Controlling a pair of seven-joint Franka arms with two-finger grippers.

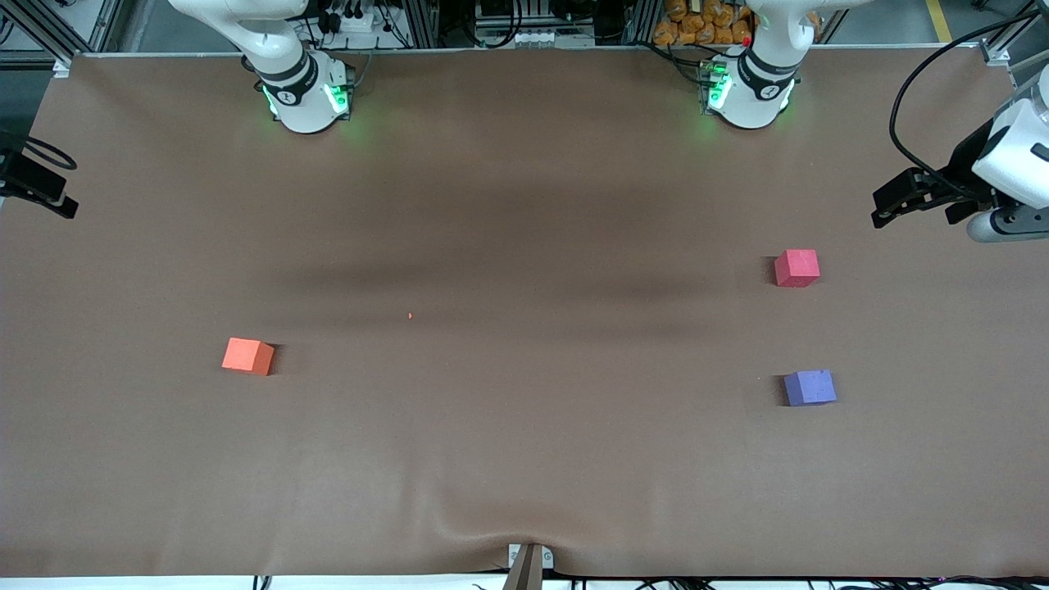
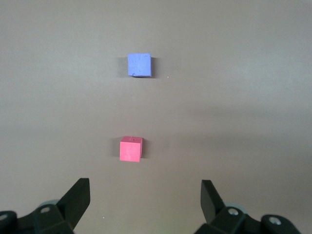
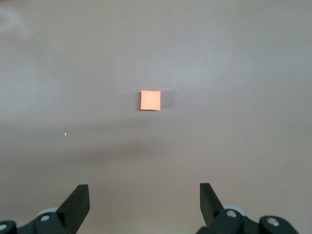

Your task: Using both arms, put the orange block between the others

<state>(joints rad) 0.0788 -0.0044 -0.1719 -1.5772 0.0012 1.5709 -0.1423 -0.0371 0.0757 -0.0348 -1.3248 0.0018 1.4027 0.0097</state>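
Small matte orange foam cube (image 1: 247, 356) toward the right arm's end of the brown-covered table (image 1: 524, 459), wide bare cloth around it. Pinkish-red cube (image 1: 796, 268) and purple-blue cube (image 1: 810, 388) toward the left arm's end, the purple-blue nearer the front edge, open gap between. Left gripper (image 2: 145, 197) over the table at that end, right gripper (image 3: 145, 197) over the opposite edge, both jaws wide, empty; no readable writing.

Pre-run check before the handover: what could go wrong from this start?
1. The small matte orange foam cube lies at the right arm's end, the pinkish-red cube and purple-blue cube at the left arm's end, so a mid-table handover could drop it.
2. Their gap looks modest; the open left pincer may nudge either cube.
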